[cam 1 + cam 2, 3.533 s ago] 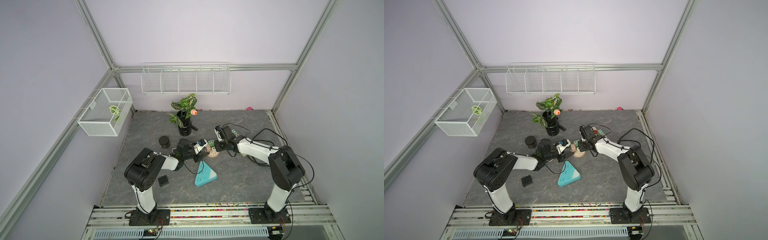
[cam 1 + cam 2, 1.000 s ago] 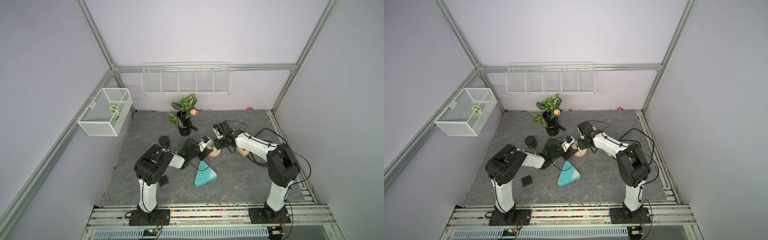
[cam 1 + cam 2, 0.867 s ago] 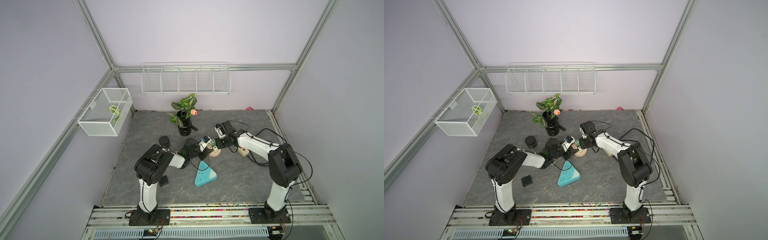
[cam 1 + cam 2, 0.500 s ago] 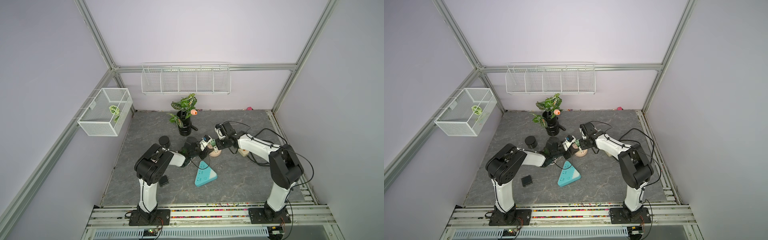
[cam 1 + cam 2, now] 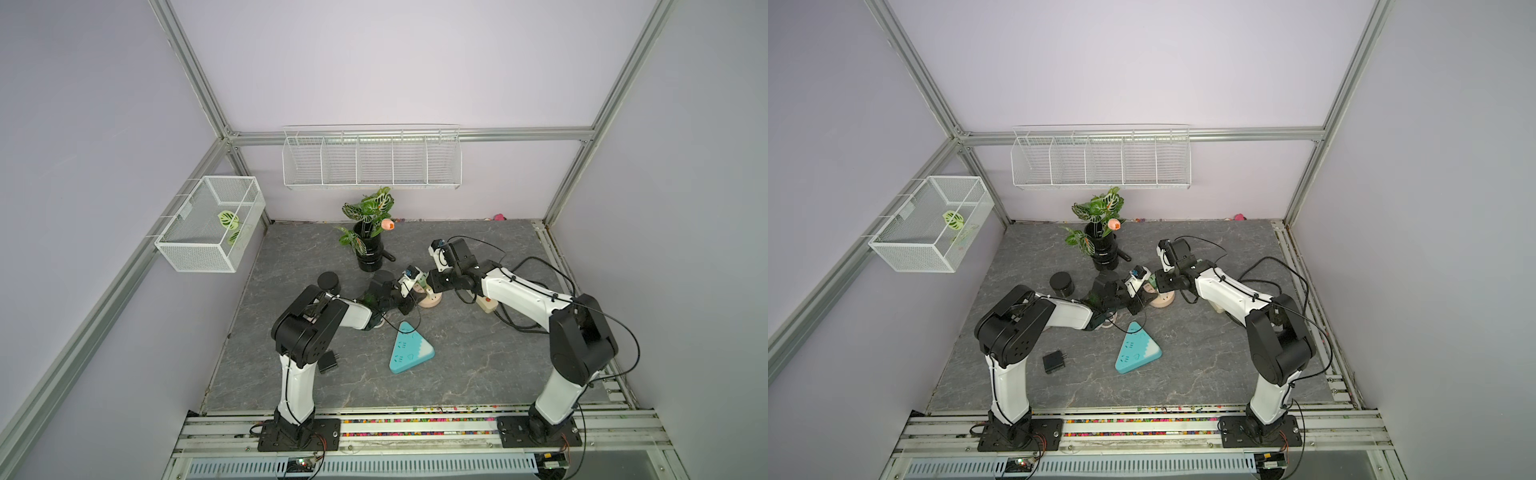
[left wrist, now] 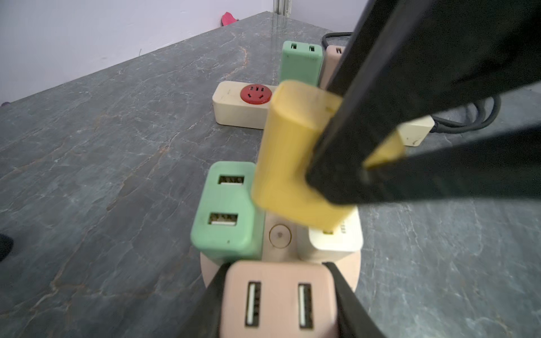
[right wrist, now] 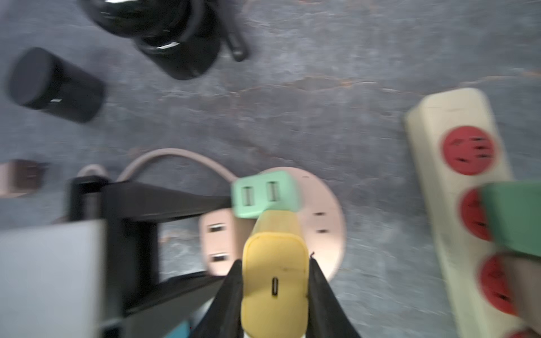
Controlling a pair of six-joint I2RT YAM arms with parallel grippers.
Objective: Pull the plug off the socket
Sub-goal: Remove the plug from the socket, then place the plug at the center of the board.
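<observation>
On the grey, marble-veined desk [image 5: 478,365], near its middle, stands the round socket [image 5: 432,300], a pale pink disc with several block-shaped plugs standing on it. The desk sits in a cell with lilac walls and an aluminium frame [image 5: 590,133]. A white wire shelf [image 5: 372,160] hangs on the far wall and a wire basket [image 5: 212,224] with a green leaf in it hangs on the left wall. The two arms stand on a rail [image 5: 415,424] along the near edge.

The right fingers [image 7: 225,298] are clamped on the sides of the yellow plug [image 6: 288,152], which leans tilted over the socket's top. Whether its pins still sit in the socket cannot be told. The left fingers [image 6: 209,301] are closed against both sides of the pink plug [image 6: 278,301], which stands on the socket's left side. A green plug [image 6: 225,210] stands just beside the pink plug, on the far side of the disc.

A cream power strip [image 6: 234,105] with red outlets lies to the right of the socket, dark cables curling behind it. A teal triangular power strip [image 5: 409,351] lies nearer, on open desk. A black adapter [image 5: 1054,360] lies close to the left arm's base. Farther back stand a potted plant [image 5: 370,245] in a black pot and, to its left, a black cylinder [image 5: 329,281]. A small pink scrap [image 5: 498,216] lies against the far wall.
</observation>
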